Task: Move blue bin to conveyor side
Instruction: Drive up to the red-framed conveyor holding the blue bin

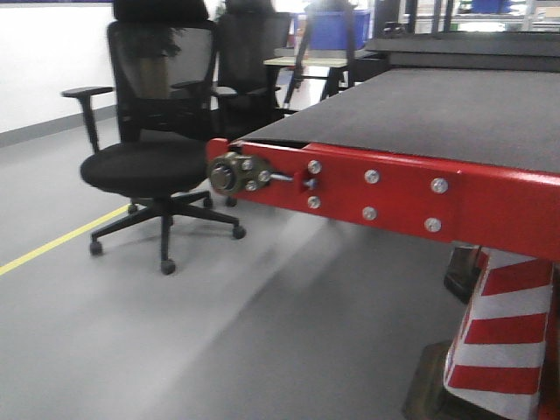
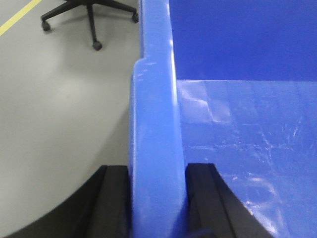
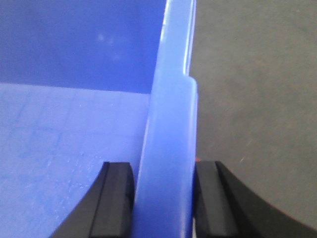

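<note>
The blue bin fills both wrist views; it does not show in the front view. My left gripper (image 2: 157,198) is shut on the bin's left rim (image 2: 154,124), one black finger (image 2: 116,198) outside over the grey floor, the other inside. My right gripper (image 3: 163,198) is shut on the bin's right rim (image 3: 171,124), with its outer finger (image 3: 210,198) over dark woven belt (image 3: 252,99). The bin's inside (image 2: 247,139) holds nothing. In the front view the conveyor (image 1: 437,105) is a dark belt with a red end frame (image 1: 394,192) close on the right.
A black office chair (image 1: 153,149) stands on the grey floor left of the conveyor, its wheeled base also in the left wrist view (image 2: 91,20). A yellow floor line (image 1: 61,238) runs at left. A red-white striped post (image 1: 503,332) stands under the conveyor. More chairs and a table are behind.
</note>
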